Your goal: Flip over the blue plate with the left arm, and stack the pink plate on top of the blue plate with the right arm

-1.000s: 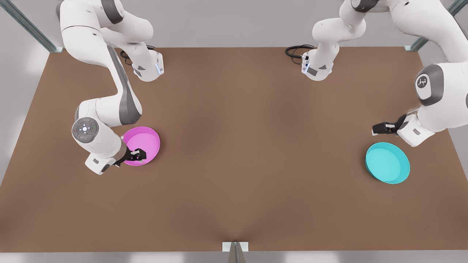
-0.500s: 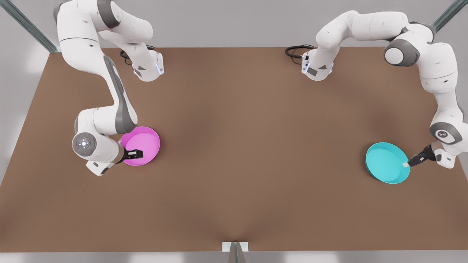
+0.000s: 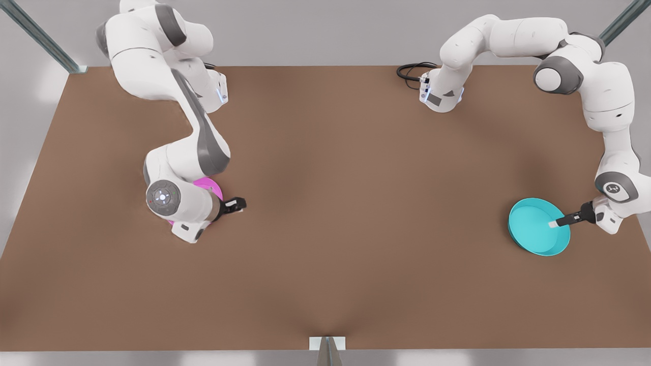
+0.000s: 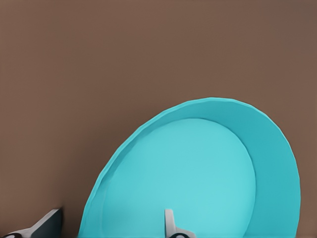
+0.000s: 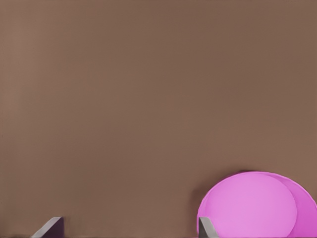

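The blue plate (image 3: 538,226) lies rim-up on the brown table (image 3: 356,229) at the front view's right, and the left pincer (image 3: 554,223) reaches in over its outer rim. In the left wrist view one finger (image 4: 170,224) stands inside the dish and the other (image 4: 47,223) outside on the table side, so the jaws are spread astride the rim wall and not yet closed on it. The pink plate (image 3: 213,189) sits well apart at the front view's left, largely under the right arm's wrist; the right pincer (image 3: 235,205) hangs just beside its edge, its fingers (image 5: 49,225) parted and holding nothing. Both dishes look like light, stiff, smooth plastic, so I would judge the low rim the only sensible hold: pinch it squarely, since a shallow bite on a slick wall may slip as the plate is turned over.
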